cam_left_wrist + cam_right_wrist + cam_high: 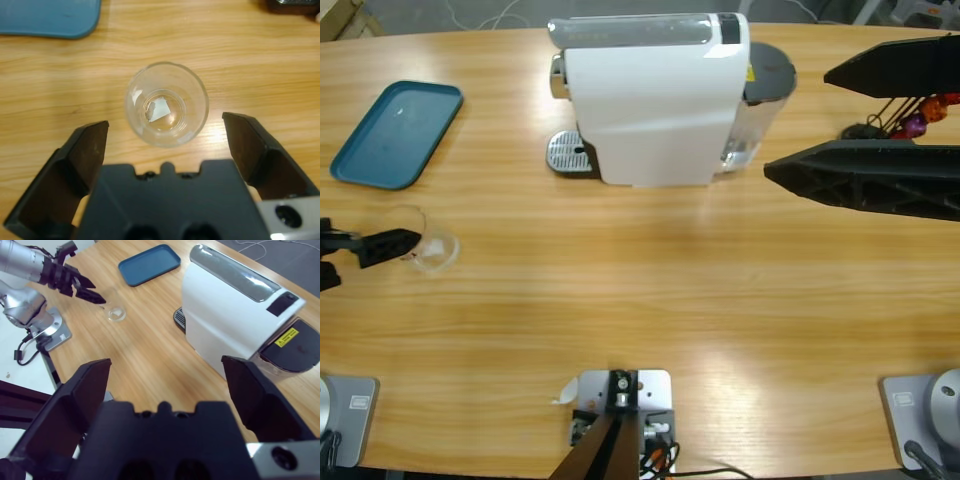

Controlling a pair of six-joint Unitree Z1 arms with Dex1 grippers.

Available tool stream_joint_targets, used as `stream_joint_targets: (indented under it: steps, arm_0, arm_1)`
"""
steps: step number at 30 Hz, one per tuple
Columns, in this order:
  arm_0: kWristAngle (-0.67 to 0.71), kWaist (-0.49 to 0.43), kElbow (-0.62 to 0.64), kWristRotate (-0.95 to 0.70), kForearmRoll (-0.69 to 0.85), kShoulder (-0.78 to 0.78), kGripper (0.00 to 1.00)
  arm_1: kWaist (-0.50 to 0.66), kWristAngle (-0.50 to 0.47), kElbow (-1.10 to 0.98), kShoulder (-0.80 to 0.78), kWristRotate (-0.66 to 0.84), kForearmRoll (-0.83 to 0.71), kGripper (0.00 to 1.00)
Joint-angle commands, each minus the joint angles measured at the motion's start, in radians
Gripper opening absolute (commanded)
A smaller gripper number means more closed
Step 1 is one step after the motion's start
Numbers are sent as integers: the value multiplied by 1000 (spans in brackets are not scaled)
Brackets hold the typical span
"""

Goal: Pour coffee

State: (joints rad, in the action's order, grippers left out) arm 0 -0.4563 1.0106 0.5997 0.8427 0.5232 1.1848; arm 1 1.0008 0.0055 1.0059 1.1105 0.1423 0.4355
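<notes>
Tray: your blue tray [396, 134] lies at the table's far left with nothing on it; the left wrist view catches only one corner of it.
Left gripper: your left gripper [390, 245] reaches in from the left edge. The left wrist view shows its jaws spread wide with nothing between them.
Glass: the clear tumbler [166, 103] stands upright just ahead of those jaws, untouched. From straight above you see only a pale glint on its bottom; no coffee shows in it. In the high view one jaw tip overlaps the glass rim.
Coffee machine: the white machine [655, 95] stands at the table's far middle, its drip grate [568, 152] bare.
Capsules: small coloured capsules [920, 117] show only in the high view, at the right edge.
Right gripper: your right gripper [880, 125] hangs high, jaws wide apart, holding nothing.
</notes>
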Motion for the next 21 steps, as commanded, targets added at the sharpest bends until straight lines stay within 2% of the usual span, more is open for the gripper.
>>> stream_joint_targets:
  steps: [1, 18, 21]
  arm_0:
    - [-41, 10, -132, 9, -185, 72, 1000]
    - [-87, 11, -156, -60, -295, 188, 1000]
    - [-87, 11, -156, -59, -299, 204, 930]
  arm_1:
    - [10, -22, -44, -12, 23, -9, 1000]
    - [10, -38, -58, -1, 34, -21, 1000]
    - [10, -40, -63, -3, 34, -29, 1000]
